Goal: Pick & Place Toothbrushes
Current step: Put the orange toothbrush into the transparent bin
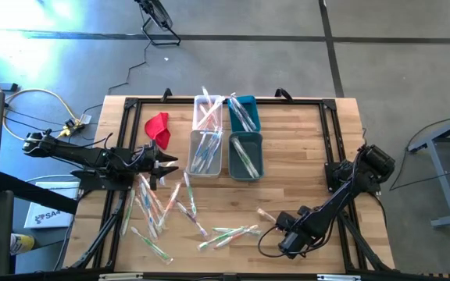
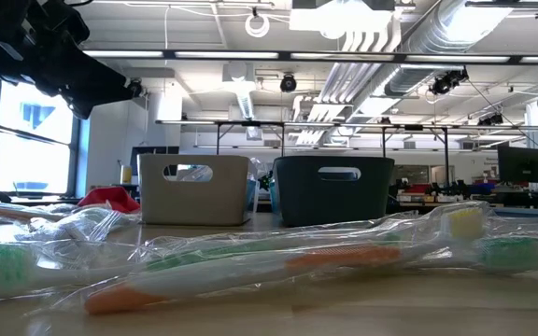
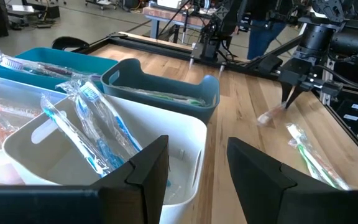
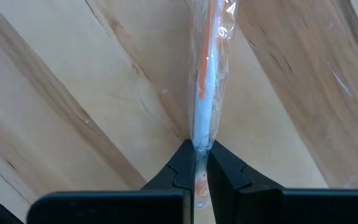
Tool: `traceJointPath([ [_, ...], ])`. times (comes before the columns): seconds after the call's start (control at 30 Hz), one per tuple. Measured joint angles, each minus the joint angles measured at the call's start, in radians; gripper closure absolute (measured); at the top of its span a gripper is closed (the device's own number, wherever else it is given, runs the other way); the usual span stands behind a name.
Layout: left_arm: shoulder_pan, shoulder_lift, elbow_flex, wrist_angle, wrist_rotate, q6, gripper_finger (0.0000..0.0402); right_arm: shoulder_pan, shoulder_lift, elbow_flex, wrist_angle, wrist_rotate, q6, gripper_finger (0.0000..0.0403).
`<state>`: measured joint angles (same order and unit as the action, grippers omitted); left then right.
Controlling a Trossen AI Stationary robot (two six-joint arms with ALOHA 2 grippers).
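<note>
Near the table's front right: right gripper (image 4: pixel 195 163), fingers pinched on an orange-and-white wrapped toothbrush (image 4: pixel 205 74) lying on the wood, pick step in hand, lift and carry toward the bins (image 1: pixel 246 155) judged next; left gripper (image 3: pixel 197 168) spread, empty, beside the white bin (image 3: pixel 188 134).

Bright daylight floods the room; glare whitens the floor (image 1: pixel 45 47) at ten o'clock overhead, windows (image 2: pixel 26 140) blow out, and the nearest toothbrushes (image 2: pixel 250 266) blur.

Overhead down onto whole table (image 1: pixel 303 187); low level across it; wrist views close; bins (image 1: pixel 226 144) shared.
</note>
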<state>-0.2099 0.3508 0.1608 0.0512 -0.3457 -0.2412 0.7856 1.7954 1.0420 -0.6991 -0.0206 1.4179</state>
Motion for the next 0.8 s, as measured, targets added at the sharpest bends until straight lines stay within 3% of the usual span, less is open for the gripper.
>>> traceJointPath([
  [0.57, 0.0, 0.0, 0.0, 0.001, 0.0, -0.023, 0.0242, 0.0, -0.002, 0.001, -0.002, 0.003, -0.009, 0.039],
  [0.8, 0.0, 0.0, 0.0, 0.001, 0.0, -0.026, 0.0242, 0.0, -0.003, 0.002, 0.0, 0.065, -0.02, 0.039],
])
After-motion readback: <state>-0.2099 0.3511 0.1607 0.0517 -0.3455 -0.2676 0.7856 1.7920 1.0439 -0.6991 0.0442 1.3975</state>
